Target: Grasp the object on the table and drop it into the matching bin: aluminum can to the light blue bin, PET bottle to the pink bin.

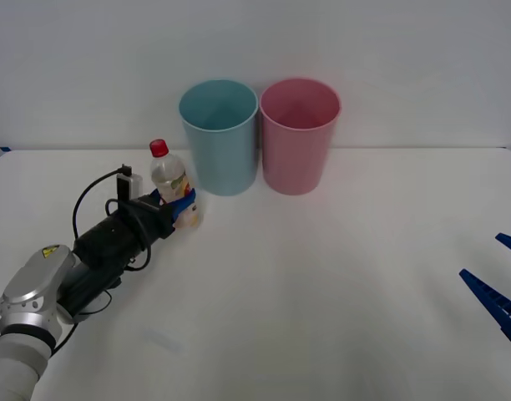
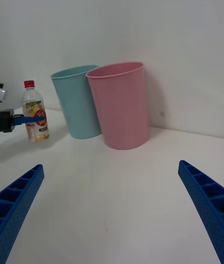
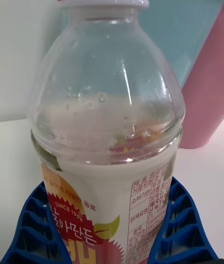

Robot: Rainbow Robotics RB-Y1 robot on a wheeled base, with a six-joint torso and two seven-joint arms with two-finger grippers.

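The PET bottle (image 1: 174,190) stood upright at centre-left, clamped by the left gripper (image 1: 183,202), just left of the light blue bin (image 1: 220,138) and pink bin (image 1: 298,136). The right gripper (image 1: 499,284) waited spread at the table's (image 1: 339,292) right edge.

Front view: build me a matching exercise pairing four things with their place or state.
Things:
1. PET bottle
2. light blue bin
3. pink bin
4. right gripper

Place or state:
A. open, by the table's right edge
B. upright between the left gripper's jaws
C. rightmost bin
D. between bottle and other bin

Pairs: 1-B, 2-D, 3-C, 4-A
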